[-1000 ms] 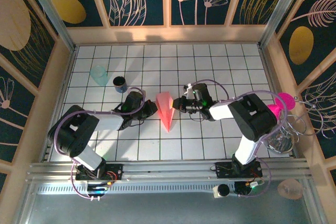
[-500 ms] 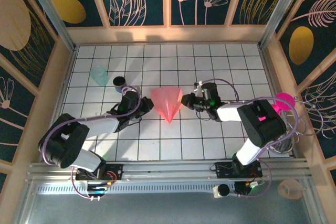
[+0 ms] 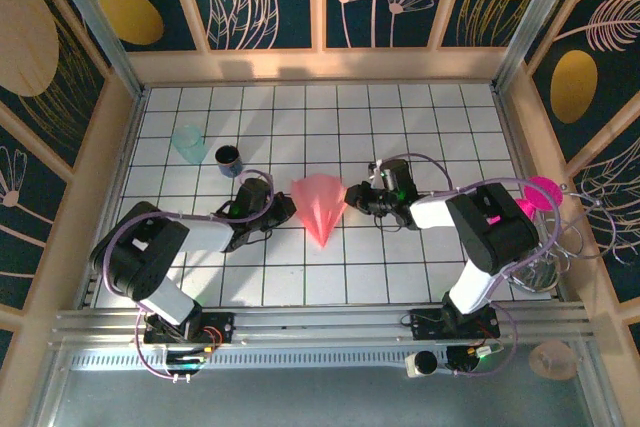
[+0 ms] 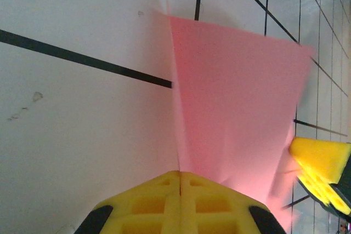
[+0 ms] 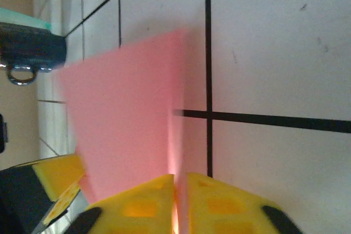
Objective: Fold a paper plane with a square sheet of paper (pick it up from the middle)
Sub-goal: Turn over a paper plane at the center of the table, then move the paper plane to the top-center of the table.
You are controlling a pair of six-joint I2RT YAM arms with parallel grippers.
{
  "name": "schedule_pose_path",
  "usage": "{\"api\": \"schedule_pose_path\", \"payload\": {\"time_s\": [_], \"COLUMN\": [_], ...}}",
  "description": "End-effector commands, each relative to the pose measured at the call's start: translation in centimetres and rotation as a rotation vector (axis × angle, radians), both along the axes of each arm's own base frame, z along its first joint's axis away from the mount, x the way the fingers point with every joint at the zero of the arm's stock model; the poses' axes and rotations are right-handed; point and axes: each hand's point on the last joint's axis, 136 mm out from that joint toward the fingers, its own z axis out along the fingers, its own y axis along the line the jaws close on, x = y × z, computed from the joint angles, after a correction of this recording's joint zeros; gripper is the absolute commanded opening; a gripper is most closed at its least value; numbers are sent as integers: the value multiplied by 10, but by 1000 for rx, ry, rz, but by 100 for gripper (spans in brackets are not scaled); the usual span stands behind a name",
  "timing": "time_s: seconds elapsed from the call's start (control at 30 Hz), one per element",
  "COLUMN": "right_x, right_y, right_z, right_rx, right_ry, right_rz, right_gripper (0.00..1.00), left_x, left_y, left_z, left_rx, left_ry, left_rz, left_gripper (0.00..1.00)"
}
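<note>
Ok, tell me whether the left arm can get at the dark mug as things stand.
Probably yes for reach: the dark mug stands close beyond the left gripper, with bare tiles between. But that gripper is shut on the paper plane, so it would have to let go first.

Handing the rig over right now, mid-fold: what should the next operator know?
Left gripper: shut on the left edge of the paper plane.
Right gripper: letting go of its right edge, fingers just opening.
Plane: mid-table between both grippers, wings spread, nose toward the arm bases.
Done: dart shape folded, centre crease in.
Left: probably work the plane further with the right gripper, then release it and back the arms off.
</note>
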Motion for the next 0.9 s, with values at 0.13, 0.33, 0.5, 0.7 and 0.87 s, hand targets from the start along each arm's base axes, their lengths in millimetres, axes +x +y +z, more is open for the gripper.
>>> {"api": "schedule_pose_path", "payload": {"time_s": [0.13, 0.33, 0.5, 0.7, 0.87], "right_x": [12, -13, -30, -42, -48], "right_y": [-15, 12, 33, 56, 68], "right_z": [34, 35, 23, 15, 12], "right_rx": [-188, -247, -255, -257, -284], "right_ry": [-99, -95, -58, -43, -45], "right_rz": [-33, 29, 75, 148, 187], "right_gripper": [37, 43, 47, 48, 48], "left_x": [8, 10, 10, 10, 9], "left_y": [-15, -16, -16, -17, -17], "left_z": [13, 16, 17, 21, 23], "left_rx": [-55, -55, -56, -62, -65], "left_ry": [-27, -30, -30, -34, -38], "left_rz": [-45, -43, -44, -48, -53], "left_gripper": [0, 0, 0, 0, 0]}}
